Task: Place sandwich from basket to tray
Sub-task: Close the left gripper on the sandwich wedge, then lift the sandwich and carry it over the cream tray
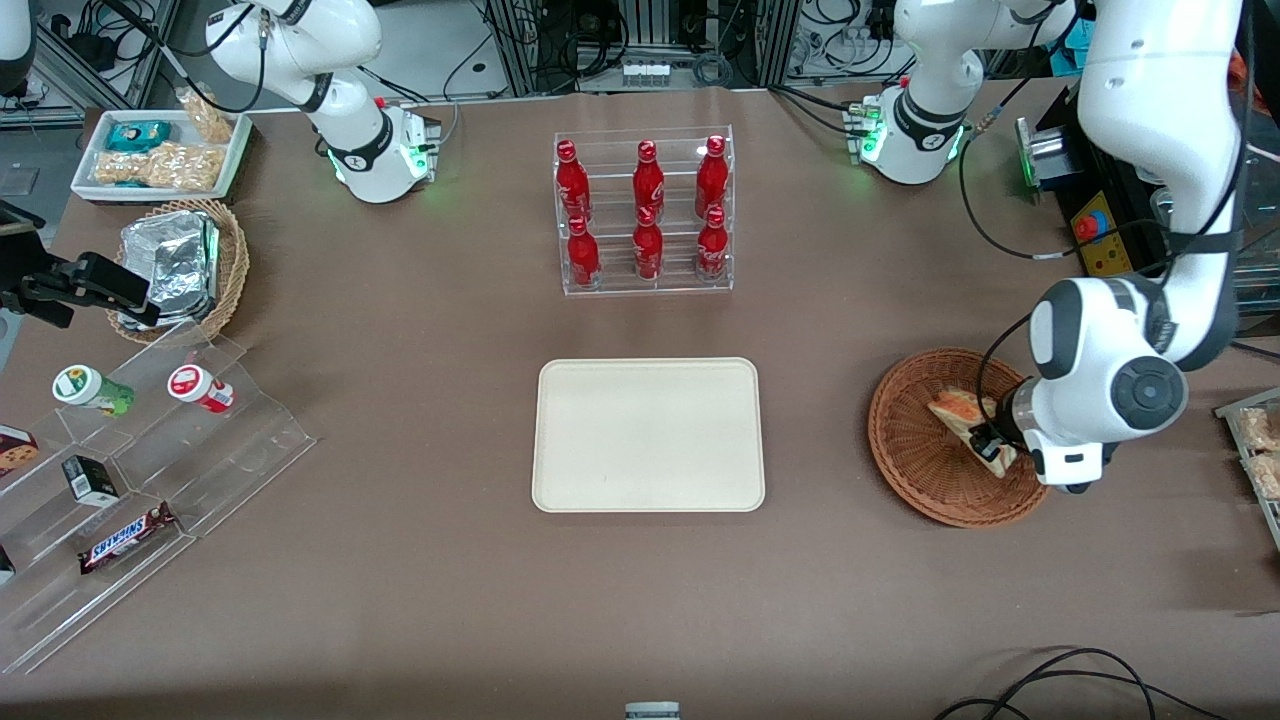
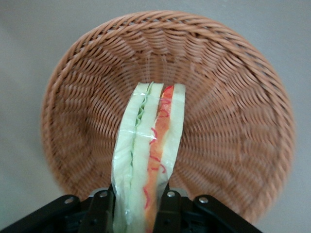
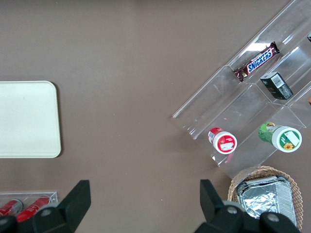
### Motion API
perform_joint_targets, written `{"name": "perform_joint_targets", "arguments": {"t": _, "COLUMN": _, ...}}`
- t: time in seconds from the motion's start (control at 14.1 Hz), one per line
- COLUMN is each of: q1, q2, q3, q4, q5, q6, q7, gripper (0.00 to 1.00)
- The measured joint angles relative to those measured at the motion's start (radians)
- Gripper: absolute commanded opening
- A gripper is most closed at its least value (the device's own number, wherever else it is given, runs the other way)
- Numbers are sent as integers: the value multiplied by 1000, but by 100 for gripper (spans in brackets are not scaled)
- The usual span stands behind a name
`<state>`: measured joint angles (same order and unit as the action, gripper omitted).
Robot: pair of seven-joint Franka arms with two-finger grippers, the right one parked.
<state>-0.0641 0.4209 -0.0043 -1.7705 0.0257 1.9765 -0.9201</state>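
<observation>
The sandwich (image 2: 149, 145), a wrapped wedge of pale bread with green and orange-red layers, stands on edge between my gripper's (image 2: 135, 206) black fingers (image 2: 169, 206), which are shut on it. Below it lies the reddish-brown wicker basket (image 2: 233, 121). From the front, the gripper (image 1: 990, 440) is over the basket (image 1: 915, 450) at the working arm's end of the table, with the sandwich (image 1: 958, 410) partly hidden by the wrist. The cream tray (image 1: 648, 435) lies bare at the table's middle.
A clear rack of red bottles (image 1: 645, 212) stands farther from the front camera than the tray. Toward the parked arm's end are an acrylic step shelf (image 1: 120, 480) with snacks, a tan basket of foil packs (image 1: 180, 265) and a white tray of snack bags (image 1: 160, 152).
</observation>
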Motion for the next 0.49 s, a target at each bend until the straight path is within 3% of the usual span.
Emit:
{"name": "perform_joint_targets", "arguments": {"t": 0.21, "q1": -67, "q2": -7, "q3": -48, "q4": 55, "q5": -5, "q6": -46, "q7": 41, "gripper": 8}}
{"name": "perform_joint_targets", "arguments": {"t": 0.49, "q1": -117, "q2": 51, "q3": -218, "q4": 65, "q5": -6, "q6": 102, "q7": 118, "gripper": 9}}
